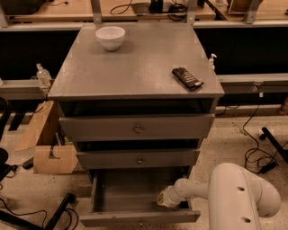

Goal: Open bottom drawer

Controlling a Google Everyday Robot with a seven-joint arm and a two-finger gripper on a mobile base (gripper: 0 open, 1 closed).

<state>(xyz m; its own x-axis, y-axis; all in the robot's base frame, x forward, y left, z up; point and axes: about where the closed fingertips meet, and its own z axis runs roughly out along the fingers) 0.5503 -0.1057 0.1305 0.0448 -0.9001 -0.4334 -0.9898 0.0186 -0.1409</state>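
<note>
Illumination is dim and warm, from overhead. The bench [135, 67] top receives the most light and carries a faint sheen; the white bowl [110, 37] is the brightest item. The recesses between the drawer fronts lie in deep shadow. The bottom drawer [130, 193] interior is dim; the pincer [163, 197], inside it at the right, catches a pale yellowish highlight.

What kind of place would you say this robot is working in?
Probably a robotics lab or workshop: loose cables trail over the speckled floor, wooden workbenches run behind the grey drawer cabinet, and a cardboard box sits beside it. The gripper is inside the open bottom drawer.
</note>
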